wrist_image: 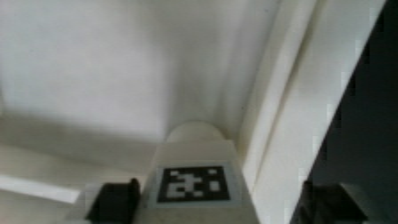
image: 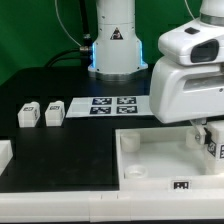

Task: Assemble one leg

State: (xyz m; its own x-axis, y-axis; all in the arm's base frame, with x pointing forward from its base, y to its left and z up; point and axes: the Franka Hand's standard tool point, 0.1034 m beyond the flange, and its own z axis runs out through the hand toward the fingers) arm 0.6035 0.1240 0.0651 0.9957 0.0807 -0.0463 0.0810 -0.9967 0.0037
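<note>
A leg (wrist_image: 196,180), a white block with a black-and-white tag, stands between my two black fingertips (wrist_image: 116,200) against the inner wall of the white panel (wrist_image: 107,80). My gripper (wrist_image: 222,200) is open around it: one finger is close to the leg, the other stands off with a clear gap. In the exterior view the gripper (image: 207,140) is low over the right side of the panel (image: 150,160), with the leg's tag (image: 212,148) showing beside it. Two more legs (image: 28,114) (image: 54,112) lie on the black table at the left.
The marker board (image: 110,104) lies behind the panel near the arm's base (image: 112,55). A white part (image: 5,155) sits at the exterior view's left edge. The panel's raised rim (wrist_image: 294,110) runs right next to the leg.
</note>
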